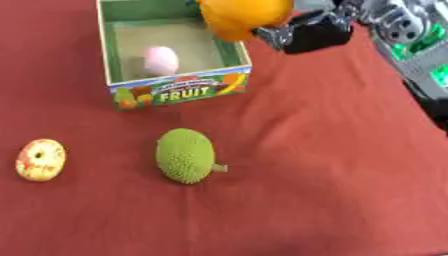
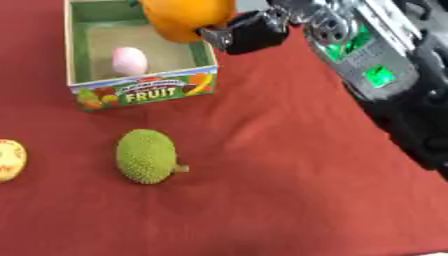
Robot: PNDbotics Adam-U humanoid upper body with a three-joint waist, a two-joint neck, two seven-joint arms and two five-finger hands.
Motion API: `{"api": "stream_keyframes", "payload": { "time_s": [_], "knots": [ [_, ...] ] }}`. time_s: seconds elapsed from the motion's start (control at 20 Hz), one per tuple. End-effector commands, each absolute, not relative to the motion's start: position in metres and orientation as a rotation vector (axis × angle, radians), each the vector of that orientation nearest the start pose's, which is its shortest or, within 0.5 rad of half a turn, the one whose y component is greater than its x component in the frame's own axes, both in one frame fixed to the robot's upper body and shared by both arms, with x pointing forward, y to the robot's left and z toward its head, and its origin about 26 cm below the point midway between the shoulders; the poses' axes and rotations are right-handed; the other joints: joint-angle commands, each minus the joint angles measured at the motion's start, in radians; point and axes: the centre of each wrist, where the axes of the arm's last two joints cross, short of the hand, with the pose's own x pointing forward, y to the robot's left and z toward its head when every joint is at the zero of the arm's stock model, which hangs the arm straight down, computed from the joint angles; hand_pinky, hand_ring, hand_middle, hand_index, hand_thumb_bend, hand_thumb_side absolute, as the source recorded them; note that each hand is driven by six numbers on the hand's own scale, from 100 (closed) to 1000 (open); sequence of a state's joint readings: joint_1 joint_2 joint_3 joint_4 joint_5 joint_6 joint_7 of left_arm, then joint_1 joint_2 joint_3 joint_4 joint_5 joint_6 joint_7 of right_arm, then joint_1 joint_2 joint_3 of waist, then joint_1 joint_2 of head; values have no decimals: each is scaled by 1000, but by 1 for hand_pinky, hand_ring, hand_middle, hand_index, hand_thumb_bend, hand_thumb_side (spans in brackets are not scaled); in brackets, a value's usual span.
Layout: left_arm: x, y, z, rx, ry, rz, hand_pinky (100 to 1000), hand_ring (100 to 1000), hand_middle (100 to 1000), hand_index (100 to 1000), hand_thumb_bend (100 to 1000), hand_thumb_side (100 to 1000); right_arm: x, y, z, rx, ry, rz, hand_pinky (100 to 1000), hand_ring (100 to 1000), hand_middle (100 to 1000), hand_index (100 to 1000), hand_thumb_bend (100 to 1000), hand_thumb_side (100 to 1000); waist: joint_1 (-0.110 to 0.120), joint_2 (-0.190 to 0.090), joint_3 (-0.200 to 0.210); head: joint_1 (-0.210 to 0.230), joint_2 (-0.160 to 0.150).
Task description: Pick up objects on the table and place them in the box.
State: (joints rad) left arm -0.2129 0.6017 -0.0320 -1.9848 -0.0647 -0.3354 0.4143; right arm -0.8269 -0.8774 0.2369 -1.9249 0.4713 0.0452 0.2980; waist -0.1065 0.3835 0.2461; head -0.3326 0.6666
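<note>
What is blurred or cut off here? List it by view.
Left eye view: the orange fruit in the right hand is soft and cut by the top edge; the box lettering reads clearly. Right eye view: the yellow fruit is cropped at the left edge.

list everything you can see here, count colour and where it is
box: 1, green with a FRUIT label, far left of centre on the cloth
pink egg-shaped object: 1, pink, inside the box
orange fruit: 1, orange, held above the box's right wall
spiky green fruit: 1, green, on the cloth in front of the box
apple-like fruit: 1, yellow and red, near left edge
tablecloth: 1, dark red, covering the table
right robot hand: 1, black, curled on the orange fruit
</note>
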Motion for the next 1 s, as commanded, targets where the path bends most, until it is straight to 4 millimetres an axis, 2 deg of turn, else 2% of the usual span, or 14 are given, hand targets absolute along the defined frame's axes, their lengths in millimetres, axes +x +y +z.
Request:
{"api": "stream_keyframes", "payload": {
  "time_s": [0.05,0.3,0.55,0.85,0.9,1.0],
  "knots": [
    [288,303,208,-664,3518,442,776,865,805,863,130,810,326,-242,372,1415,2612,-1865,782,631,466,662,100,100,15,-30,2,-8,0],
    [289,301,209,-642,3515,455,776,865,805,863,129,811,382,-231,365,1467,2616,-1930,790,658,486,681,100,100,10,-28,10,-22,-1],
    [290,299,210,-626,3515,457,776,866,806,863,127,813,426,-223,344,1476,2579,-2055,800,695,520,713,100,100,6,-20,23,-38,6],
    [291,297,212,-605,3512,461,776,867,807,863,127,814,456,-217,324,1458,2501,-2183,811,745,577,759,100,105,0,-14,35,-49,3],
    [291,297,212,-605,3512,461,776,867,807,863,126,814,459,-217,322,1458,2486,-2205,813,756,600,778,100,103,-1,-14,37,-50,3],
    [291,297,212,-604,3513,461,776,868,807,863,127,814,462,-217,321,1470,2455,-2236,828,804,691,871,100,104,-2,-14,39,-50,2]
  ]
}}
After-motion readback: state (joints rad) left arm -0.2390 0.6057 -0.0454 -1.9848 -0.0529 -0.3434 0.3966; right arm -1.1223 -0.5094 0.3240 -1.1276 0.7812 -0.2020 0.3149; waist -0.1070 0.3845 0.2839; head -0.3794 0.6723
